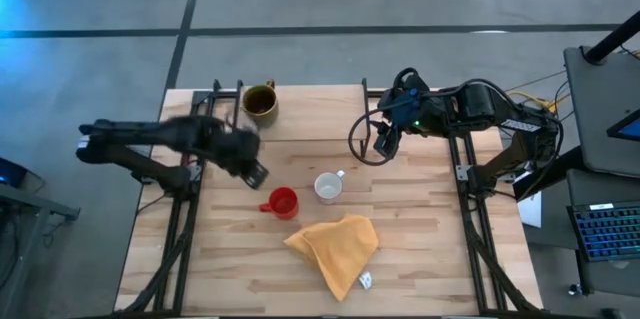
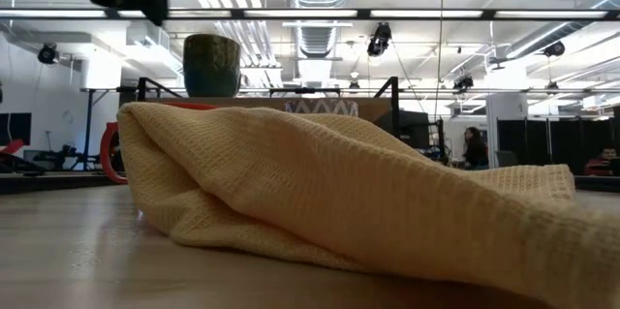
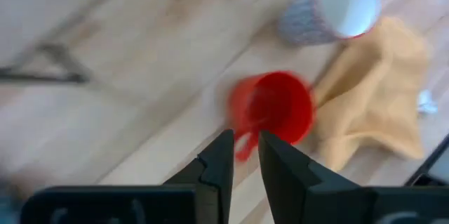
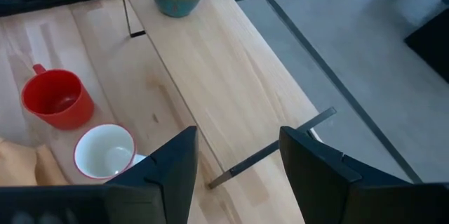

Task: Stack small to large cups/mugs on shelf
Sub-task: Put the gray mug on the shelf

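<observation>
Left tool (image 3: 243,155) narrowly parted, empty, above table | red mug (image 3: 272,108) beyond tips | right tool (image 4: 237,155) released

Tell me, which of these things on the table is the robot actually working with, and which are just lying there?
Part of the job:
olive-brown mug, already on the shelf
red mug, on the tabletop, left gripper well above and off to its back left
white mug, on the tabletop

Just lying about:
yellow cloth, crumpled near the table's front
</observation>
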You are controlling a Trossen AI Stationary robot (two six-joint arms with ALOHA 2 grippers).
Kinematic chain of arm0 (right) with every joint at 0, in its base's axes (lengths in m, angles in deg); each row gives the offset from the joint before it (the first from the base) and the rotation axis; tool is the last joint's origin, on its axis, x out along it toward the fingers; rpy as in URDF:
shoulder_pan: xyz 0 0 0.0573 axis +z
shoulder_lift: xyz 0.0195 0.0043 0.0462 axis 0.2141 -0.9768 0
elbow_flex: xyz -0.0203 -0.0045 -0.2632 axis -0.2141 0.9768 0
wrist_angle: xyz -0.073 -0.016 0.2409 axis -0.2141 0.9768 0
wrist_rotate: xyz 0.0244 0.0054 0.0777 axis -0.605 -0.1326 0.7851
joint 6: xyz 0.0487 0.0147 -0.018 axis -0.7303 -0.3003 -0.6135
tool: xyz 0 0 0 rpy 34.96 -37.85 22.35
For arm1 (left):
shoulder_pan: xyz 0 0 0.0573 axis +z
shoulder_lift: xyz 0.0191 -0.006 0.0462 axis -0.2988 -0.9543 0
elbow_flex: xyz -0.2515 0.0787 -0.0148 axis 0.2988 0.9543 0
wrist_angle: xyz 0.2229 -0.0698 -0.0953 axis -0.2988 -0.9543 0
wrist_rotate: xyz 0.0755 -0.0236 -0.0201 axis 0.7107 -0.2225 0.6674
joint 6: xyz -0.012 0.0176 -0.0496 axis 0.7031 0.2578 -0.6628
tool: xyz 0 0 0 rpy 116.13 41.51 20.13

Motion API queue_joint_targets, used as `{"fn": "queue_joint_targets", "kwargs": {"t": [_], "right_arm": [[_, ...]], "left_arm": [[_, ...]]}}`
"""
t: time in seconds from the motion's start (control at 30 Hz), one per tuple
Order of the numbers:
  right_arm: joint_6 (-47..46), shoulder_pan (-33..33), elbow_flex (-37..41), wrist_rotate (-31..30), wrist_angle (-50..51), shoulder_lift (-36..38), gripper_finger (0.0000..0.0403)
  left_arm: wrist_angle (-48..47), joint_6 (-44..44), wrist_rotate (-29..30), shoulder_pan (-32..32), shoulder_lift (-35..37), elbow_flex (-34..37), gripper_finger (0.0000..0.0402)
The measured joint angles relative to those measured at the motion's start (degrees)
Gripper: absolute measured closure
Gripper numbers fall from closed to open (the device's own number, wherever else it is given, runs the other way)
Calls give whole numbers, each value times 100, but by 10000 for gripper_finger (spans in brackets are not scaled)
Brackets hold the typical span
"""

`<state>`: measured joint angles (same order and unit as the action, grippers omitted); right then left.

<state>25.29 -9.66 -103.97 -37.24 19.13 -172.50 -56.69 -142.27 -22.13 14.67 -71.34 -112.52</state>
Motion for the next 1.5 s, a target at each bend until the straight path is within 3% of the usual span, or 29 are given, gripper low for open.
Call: {"fn": "queue_joint_targets", "kwargs": {"t": [0.13,0.63,0.97,1.3,1.5], "right_arm": [[-1,0,0,-78,-8,0,209],[-2,0,0,-72,38,0,209],[-3,0,0,-70,38,2,209],[-22,2,0,-67,43,4,209],[-42,2,0,-67,43,4,209]], "left_arm": [[858,-350,70,-232,-237,540,341],[1151,-657,146,-742,-1269,785,261],[1290,-613,183,-763,-1622,806,259],[2245,-435,437,-604,-1310,466,259],[2227,25,-156,-24,-1893,-30,259]]}}
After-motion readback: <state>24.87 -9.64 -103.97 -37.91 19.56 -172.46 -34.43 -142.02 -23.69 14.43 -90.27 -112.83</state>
